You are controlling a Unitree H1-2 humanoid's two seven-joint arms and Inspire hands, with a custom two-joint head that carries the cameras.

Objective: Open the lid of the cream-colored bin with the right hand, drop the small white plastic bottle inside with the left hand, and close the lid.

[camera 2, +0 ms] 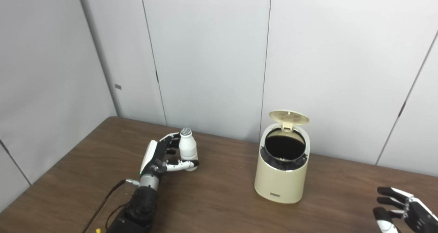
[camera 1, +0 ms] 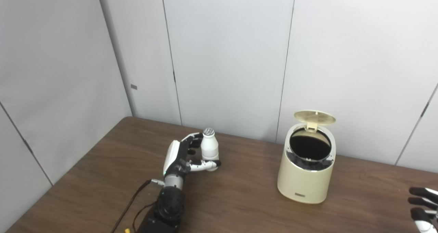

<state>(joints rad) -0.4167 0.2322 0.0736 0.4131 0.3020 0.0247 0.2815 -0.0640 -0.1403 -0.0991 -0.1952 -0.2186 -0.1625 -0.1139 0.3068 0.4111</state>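
Your bin (camera 1: 306, 173) stands with its lid (camera 1: 314, 117) up. The left hand (camera 1: 181, 156) is wrapped around the bottle (camera 1: 209, 149), upright on the tabletop (camera 1: 239, 198), well left. Next, lift it over the opening. The right hand (camera 2: 398, 209) waits, fingers spread, empty.

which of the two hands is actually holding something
The left hand: its fingers wrap the small white plastic bottle. The right hand, at the table's near right edge, holds nothing, fingers spread.
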